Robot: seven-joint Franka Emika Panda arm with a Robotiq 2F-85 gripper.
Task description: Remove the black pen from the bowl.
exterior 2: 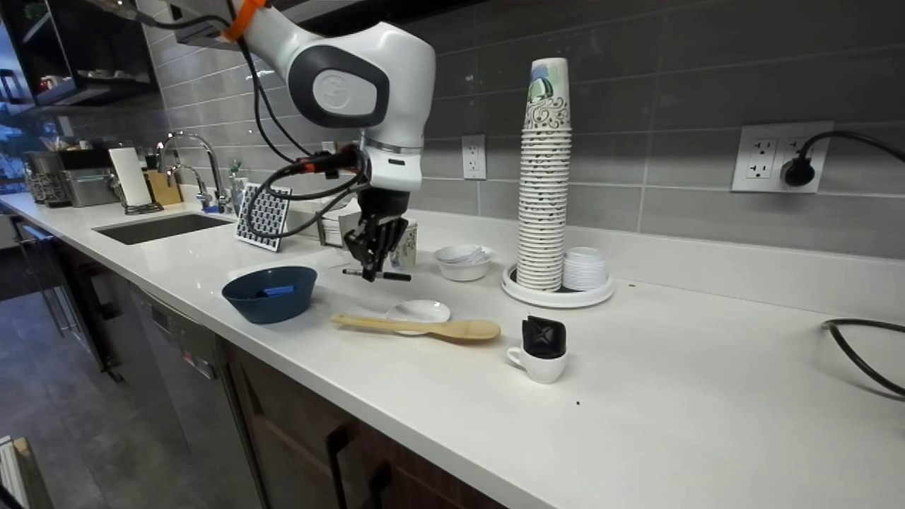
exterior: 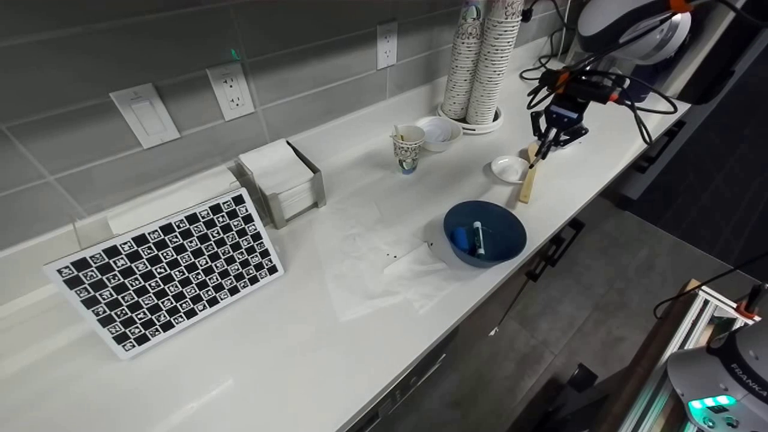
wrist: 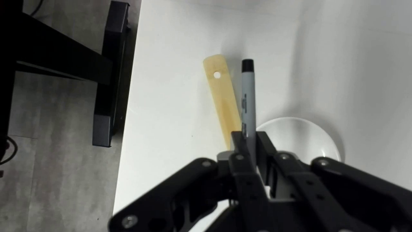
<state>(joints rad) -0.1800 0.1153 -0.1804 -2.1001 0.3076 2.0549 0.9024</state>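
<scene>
My gripper (wrist: 250,138) is shut on the black pen (wrist: 248,96) and holds it in the air. In the wrist view the pen's barrel looks grey with a black end. In an exterior view the pen (exterior 2: 397,276) lies level between the fingertips of the gripper (exterior 2: 372,272), above the counter. The gripper (exterior: 543,150) also shows over the white dish and wooden utensil. The blue bowl (exterior: 504,231) stands near the counter's front edge, apart from the gripper. It holds a white marker (exterior: 478,239) and a blue item (exterior: 460,239). The bowl (exterior 2: 272,307) is out of the wrist view.
Below the gripper lie a wooden utensil (exterior 2: 452,329) and a small white dish (exterior 2: 430,309). A white cup (exterior 2: 543,367) with a black packet stands nearby. A patterned paper cup (exterior: 408,150), a white bowl (exterior: 441,133) and tall cup stacks (exterior: 483,72) stand towards the wall.
</scene>
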